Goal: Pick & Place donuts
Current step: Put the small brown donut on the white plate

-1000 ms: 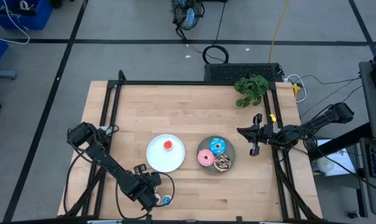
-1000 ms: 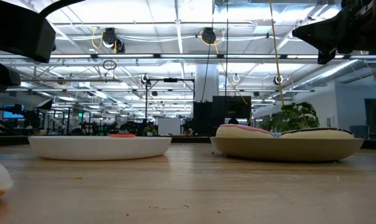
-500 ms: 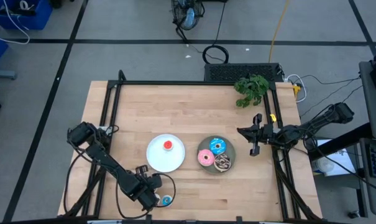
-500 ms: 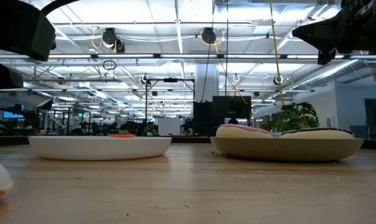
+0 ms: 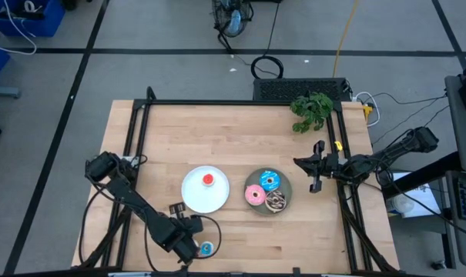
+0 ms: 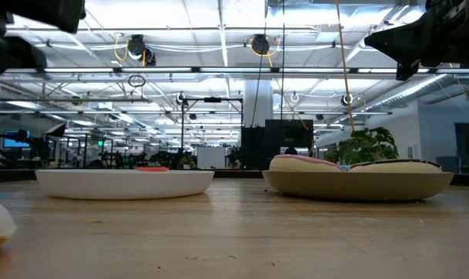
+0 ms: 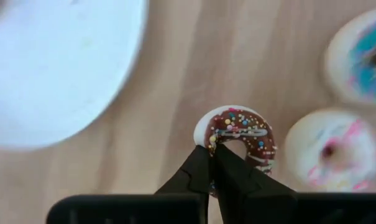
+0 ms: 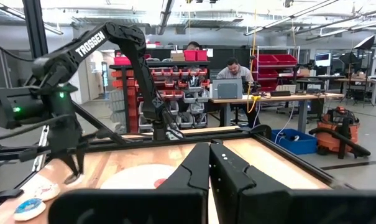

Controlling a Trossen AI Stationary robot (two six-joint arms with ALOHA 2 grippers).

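Three tiny donuts show in the left wrist view: the left gripper pinches the rim of a glossy brown sprinkled one, with a pink-white one and a blue one just beside it on bare wood. From above, that gripper sits low left near the table's front edge, beside the round white plate carrying a tiny red donut. Right of centre, the grey plate holds larger pink, blue and brown rings, open wood above; the right gripper, fingers together, waits by the right rail.
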